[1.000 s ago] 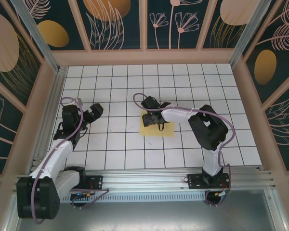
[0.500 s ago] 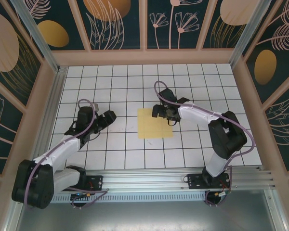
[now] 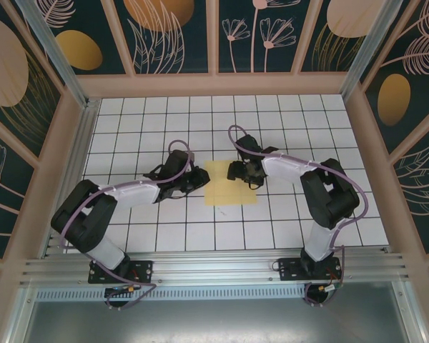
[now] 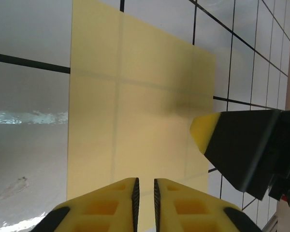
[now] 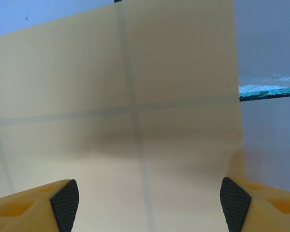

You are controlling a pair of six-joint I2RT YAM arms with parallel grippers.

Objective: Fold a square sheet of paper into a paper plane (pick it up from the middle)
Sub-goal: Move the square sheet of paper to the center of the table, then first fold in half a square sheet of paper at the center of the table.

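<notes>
**While two hands are bracketing it, one yellow sheet is lying flat**

Where the white-tiled tabletop [image 3: 164, 229] is showing its black grid, a single square sheet of paper [image 3: 231, 187] is lying flat and unfolded, with the grid lines showing faintly through it. Two arms are working over it, one from each side.

Left of the sheet, the left arm is bending sharply at the elbow, and its forearm is pointing across toward the sheet's left edge. At that edge the left hand [image 3: 198, 179] is sitting low, and its yellow fingers [image 4: 111, 203] are standing narrow, with a thin slit between them. Whether they are touching the paper I cannot tell.

Right of the sheet, the right arm is folding at its own elbow, and its forearm is angling back over the sheet's far right part. There the right hand [image 3: 241, 174] is hovering with its jaws spread wide. Its two dark pads [image 5: 65, 203] are standing well apart, with the paper lying beneath the gap between them.
</notes>
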